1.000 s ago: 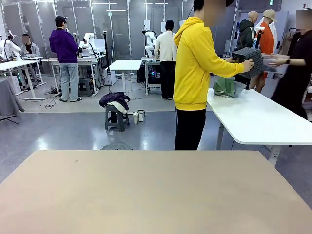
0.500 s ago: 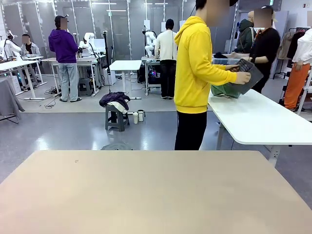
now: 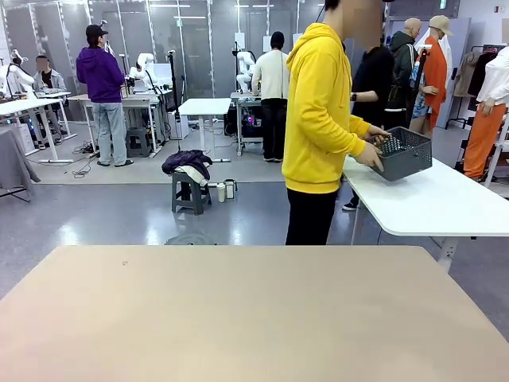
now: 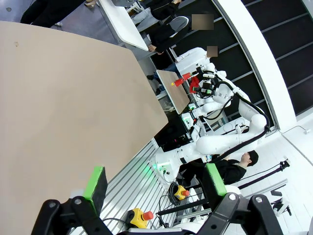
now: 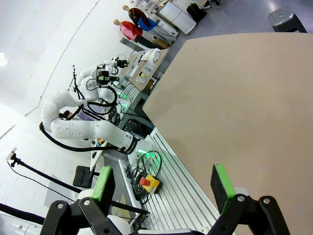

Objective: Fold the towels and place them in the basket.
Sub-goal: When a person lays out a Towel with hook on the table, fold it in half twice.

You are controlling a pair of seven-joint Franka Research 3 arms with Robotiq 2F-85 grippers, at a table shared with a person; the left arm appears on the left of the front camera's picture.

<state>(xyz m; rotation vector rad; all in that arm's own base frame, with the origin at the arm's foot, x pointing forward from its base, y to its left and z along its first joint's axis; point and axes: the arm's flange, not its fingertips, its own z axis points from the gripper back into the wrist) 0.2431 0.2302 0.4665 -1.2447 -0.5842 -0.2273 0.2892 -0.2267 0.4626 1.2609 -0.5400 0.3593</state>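
Past the far edge of my tan table (image 3: 254, 318), a person in a yellow hoodie (image 3: 318, 111) holds the dark grey mesh basket (image 3: 406, 153) with both hands, just above a white table (image 3: 429, 203). The towels are hidden from view. In the left wrist view my left gripper (image 4: 155, 181) is open over the tan table's edge (image 4: 58, 98), with nothing between its green pads (image 4: 98, 180). In the right wrist view my right gripper (image 5: 163, 182) is likewise open and empty, also at the tan table's edge (image 5: 244, 98).
A stool (image 3: 189, 189) with dark clothing stands on the floor beyond the table. Other people stand at tables farther back. Each wrist view shows the other white arm (image 4: 215, 144) (image 5: 83, 128) beside the table, above a frame with a red stop button (image 5: 146, 182).
The person brought the basket down from chest height, tipped it at a green cloth heap on the white table, then set it upright; the green heap no longer shows. My grippers have not moved.
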